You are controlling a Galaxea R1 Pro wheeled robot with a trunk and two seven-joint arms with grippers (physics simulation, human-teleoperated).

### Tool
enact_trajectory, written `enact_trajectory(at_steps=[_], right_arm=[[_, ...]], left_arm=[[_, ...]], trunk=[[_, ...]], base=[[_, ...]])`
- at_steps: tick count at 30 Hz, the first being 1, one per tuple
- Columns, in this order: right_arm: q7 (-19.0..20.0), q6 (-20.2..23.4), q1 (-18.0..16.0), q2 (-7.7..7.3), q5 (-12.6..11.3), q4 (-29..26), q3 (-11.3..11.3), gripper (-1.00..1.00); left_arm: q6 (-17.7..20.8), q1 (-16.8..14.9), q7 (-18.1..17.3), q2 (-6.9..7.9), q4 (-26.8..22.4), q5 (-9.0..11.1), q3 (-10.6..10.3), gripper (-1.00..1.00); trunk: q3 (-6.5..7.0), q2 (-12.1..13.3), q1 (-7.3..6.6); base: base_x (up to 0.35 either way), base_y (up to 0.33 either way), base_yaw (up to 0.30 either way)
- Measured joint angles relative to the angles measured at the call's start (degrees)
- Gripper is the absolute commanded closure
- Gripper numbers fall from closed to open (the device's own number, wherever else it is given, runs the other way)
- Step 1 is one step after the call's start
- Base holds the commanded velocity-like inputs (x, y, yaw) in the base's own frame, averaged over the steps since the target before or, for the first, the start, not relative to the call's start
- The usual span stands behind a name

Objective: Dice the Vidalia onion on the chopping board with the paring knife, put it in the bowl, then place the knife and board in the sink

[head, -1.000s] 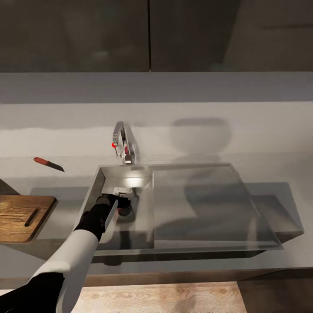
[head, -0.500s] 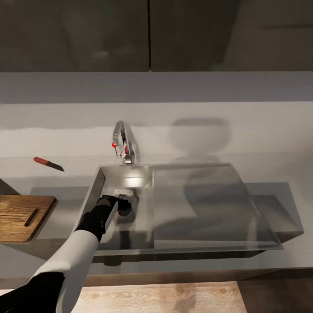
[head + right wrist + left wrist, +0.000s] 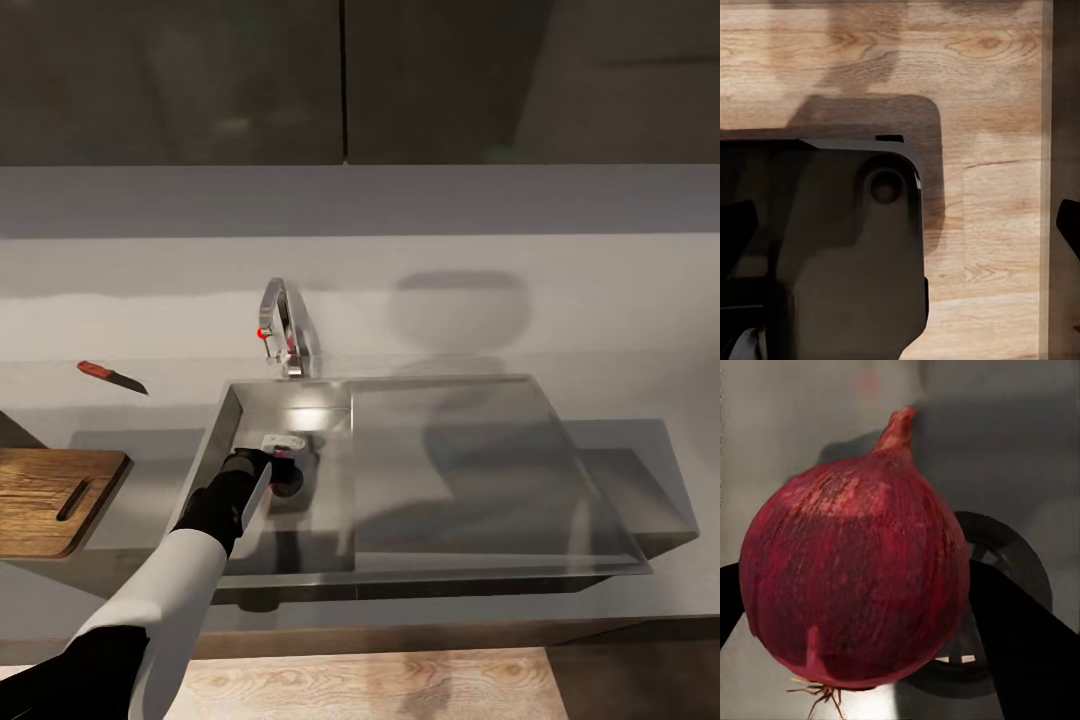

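Reaching down into the sink (image 3: pixel 450 470), your left gripper (image 3: pixel 283 462) clasps the onion (image 3: pixel 855 585) between both fingers (image 3: pixel 1020 645); right gripper's state unclear.

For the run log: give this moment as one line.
left gripper: around Vidalia onion in sink | paring knife, chopping board: on countertop

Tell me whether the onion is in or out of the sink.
In: the Vidalia onion sits between the left gripper fingers, by the sink drain.
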Motion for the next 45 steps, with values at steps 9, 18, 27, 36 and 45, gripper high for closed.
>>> enact_trajectory(at_steps=[9,18,27,36,45], right_arm=[[0.0,0.0,0.0,0.01,0.0,0.0,0.0,-1.0],[0.0,0.0,0.0,-0.03,0.0,0.0,0.0,-1.0],[0.0,0.0,0.0,-0.01,0.0,0.0,0.0,-1.0],[0.0,0.0,0.0,-0.02,0.0,0.0,0.0,-1.0],[0.0,0.0,0.0,-0.03,0.0,0.0,0.0,-1.0]], left_arm=[[0.2,0.0,0.0,-0.01,-4.2,0.0,0.0,1.0],[15.2,0.0,-0.3,-0.27,-32.2,-0.2,-0.1,1.0],[19.0,0.0,-0.4,-0.2,-39.7,-0.1,-0.2,1.0],[19.1,0.0,-0.4,-0.2,-38.8,-0.1,-0.2,1.0],[19.1,0.0,-0.4,-0.16,-38.7,-0.2,-0.2,1.0]], trunk=[[0.0,0.0,0.0],[0.0,0.0,-0.01],[0.0,0.0,0.0],[0.01,0.0,0.02],[0.0,0.0,0.01]], base=[[0.0,0.0,0.0],[0.0,0.0,0.0],[0.0,0.0,0.0],[-0.114,0.097,0.0],[-0.175,0.234,0.0]])
